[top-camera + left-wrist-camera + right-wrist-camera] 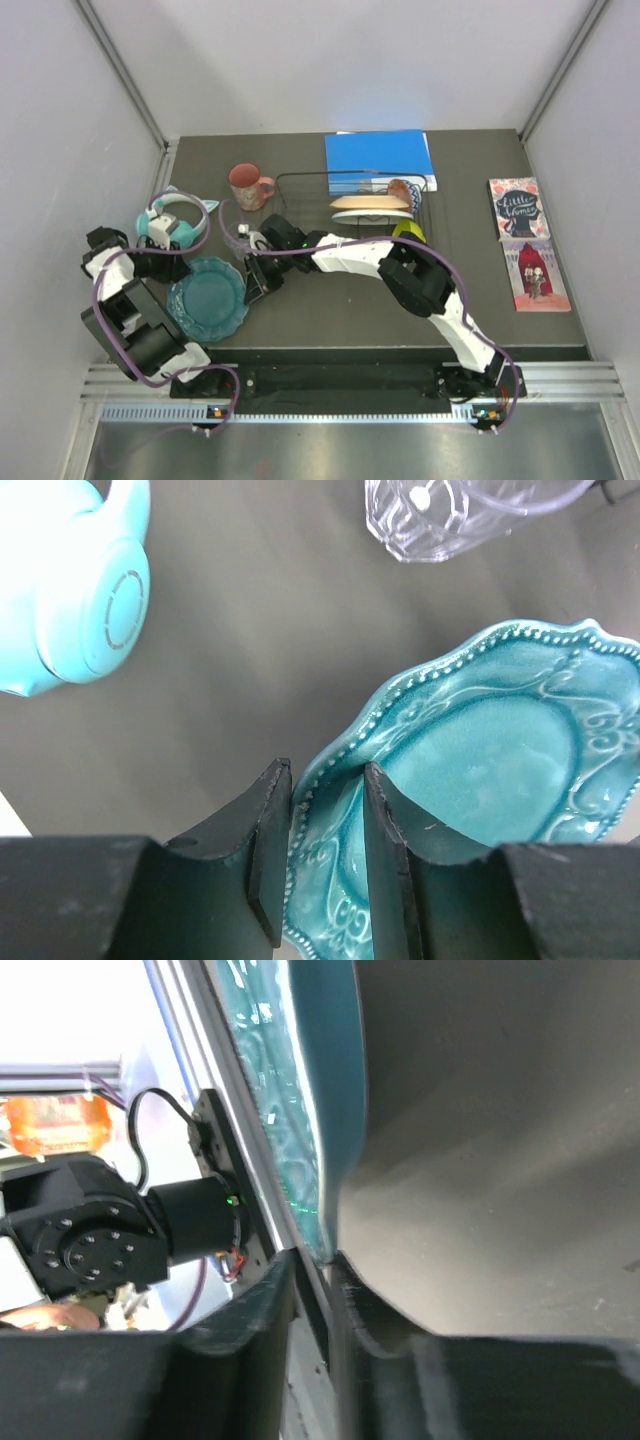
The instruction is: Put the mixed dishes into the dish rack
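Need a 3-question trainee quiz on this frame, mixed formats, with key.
1. True or false: the pink mug stands outside the dish rack.
2. Which item's rim sits between the fingers of both the left gripper and the right gripper? A) pink mug B) teal scalloped plate C) dish rack
3. Fill in: in the top view, the yellow-green bowl is partly hidden by the ____ arm.
Key: 1 true; 2 B; 3 right.
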You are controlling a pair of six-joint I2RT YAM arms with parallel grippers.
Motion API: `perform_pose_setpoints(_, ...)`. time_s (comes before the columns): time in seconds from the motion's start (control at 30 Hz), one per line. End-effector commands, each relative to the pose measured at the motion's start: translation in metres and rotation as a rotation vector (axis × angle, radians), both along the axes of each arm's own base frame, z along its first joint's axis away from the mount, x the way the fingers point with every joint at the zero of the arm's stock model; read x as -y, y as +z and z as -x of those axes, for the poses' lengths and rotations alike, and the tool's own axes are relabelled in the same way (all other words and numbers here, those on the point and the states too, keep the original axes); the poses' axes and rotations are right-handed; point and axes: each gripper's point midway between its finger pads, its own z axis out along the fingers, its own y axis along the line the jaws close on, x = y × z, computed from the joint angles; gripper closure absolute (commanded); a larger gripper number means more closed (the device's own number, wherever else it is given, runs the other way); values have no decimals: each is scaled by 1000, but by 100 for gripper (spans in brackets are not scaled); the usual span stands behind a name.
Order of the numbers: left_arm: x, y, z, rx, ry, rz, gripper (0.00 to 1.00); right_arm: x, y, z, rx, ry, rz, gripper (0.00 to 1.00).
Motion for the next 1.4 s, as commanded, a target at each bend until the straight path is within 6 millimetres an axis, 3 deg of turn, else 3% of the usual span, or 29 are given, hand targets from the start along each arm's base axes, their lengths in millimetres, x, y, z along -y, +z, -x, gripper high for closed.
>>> perform_pose_setpoints(0.0,50,33,4,-14,28,312,100,-43,121,-8,132,28,-410,74)
perform_pose_setpoints(0.07,51,35,3,-8,29,322,100,-46,119,-8,116,33,-409,61)
perform_pose_setpoints(0.2,53,38,1,1,33,339,100,-53,119,-11,120,30,-417,58)
perform_pose_setpoints(0.33,58,42,0,3,13,367,100,-62,119,-8,134,43,-421,59)
perform_pose_setpoints(0.43,68,37,-2,-18,-18,369,100,-65,124,-5,151,52,-439,73)
perform_pose_setpoints(0.63,86,23,-6,-50,-66,356,100,-64,148,-3,219,49,-489,73)
perform_pose_setpoints(0.8,96,29,-8,-51,-85,381,100,-63,184,-4,251,23,-601,70)
perform_pose_setpoints(0.97,98,35,-8,-41,-84,381,100,-63,199,-20,278,-66,-630,69)
perform_pose_setpoints(1.0,98,36,-8,-38,-84,378,100,-60,208,-26,287,-91,-646,71)
perform_pose_setpoints(1.03,98,37,-8,-36,-84,377,100,-59,203,-34,272,-140,-635,79)
perform_pose_setpoints(1.17,97,35,-9,-46,-78,376,100,-59,216,-53,293,-214,-652,97)
perform_pose_setpoints(1.37,95,36,-9,-51,-85,368,100,-65,185,-57,276,-208,-564,100)
